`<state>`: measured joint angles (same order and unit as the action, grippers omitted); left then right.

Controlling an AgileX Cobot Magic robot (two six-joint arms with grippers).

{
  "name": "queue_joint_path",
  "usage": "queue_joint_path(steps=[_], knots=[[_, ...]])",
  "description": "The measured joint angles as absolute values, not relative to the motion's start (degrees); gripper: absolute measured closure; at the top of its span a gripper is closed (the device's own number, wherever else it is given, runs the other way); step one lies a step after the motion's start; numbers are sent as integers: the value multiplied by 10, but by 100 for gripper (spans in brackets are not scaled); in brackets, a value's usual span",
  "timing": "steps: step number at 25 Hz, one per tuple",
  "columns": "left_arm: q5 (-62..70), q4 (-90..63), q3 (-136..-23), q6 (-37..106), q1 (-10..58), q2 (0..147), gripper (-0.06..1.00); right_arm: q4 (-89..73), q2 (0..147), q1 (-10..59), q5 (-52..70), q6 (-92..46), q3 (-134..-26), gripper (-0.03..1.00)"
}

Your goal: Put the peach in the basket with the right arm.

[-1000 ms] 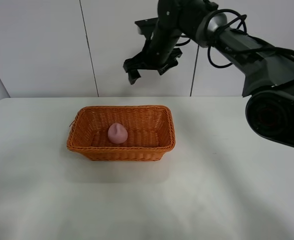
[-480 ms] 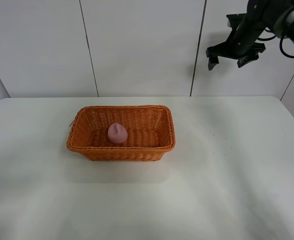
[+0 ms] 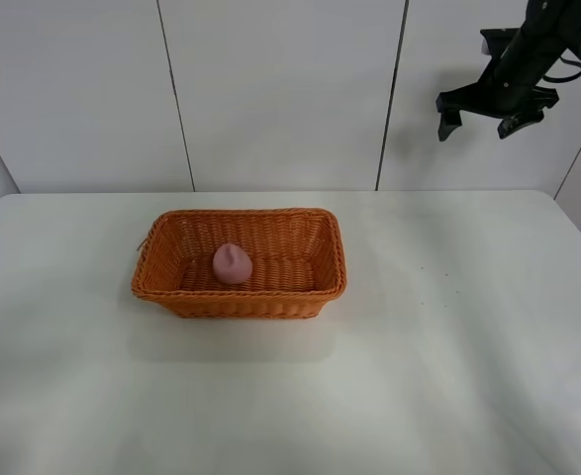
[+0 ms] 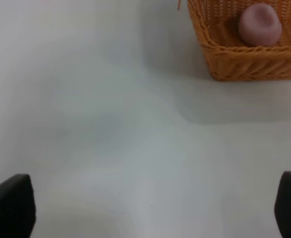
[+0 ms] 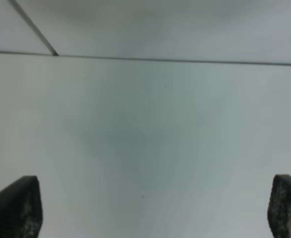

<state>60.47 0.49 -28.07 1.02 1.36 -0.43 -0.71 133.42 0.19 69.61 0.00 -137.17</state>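
The pink peach (image 3: 232, 264) lies inside the orange-brown wicker basket (image 3: 161, 287) near its middle, in the exterior high view. The left wrist view shows the same peach (image 4: 259, 25) in the basket (image 4: 234, 64). My right gripper (image 3: 483, 112) hangs high at the upper right in front of the wall, far from the basket, open and holding nothing. Its fingertips (image 5: 16, 208) stand wide apart over bare white table in the right wrist view. My left gripper (image 4: 150, 208) is open too, above bare table beside the basket.
A white table (image 3: 448, 346) spreads around the basket, ending at a white panelled wall (image 3: 270, 89) behind. The left arm does not show in the exterior high view.
The right arm has swung from above the basket away to the right, its gripper empty. The peach has stayed in the basket.
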Motion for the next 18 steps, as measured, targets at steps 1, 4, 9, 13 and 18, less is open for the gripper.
queue_joint_path(steps=[1,4,9,13,18], knots=[[605,5,-281,10,14,-4,-5,-7,1325,2,696,0,-1358,27],[605,5,-281,10,14,-4,-5,-7,1275,2,696,0,-1282,27],[605,5,-281,10,14,-4,-5,-6,1109,2,695,0,-1053,27],[605,5,-281,10,14,-4,-5,-6,967,2,695,0,-885,27],[605,5,-281,10,14,-4,-5,-6,768,2,695,-7,-666,27]])
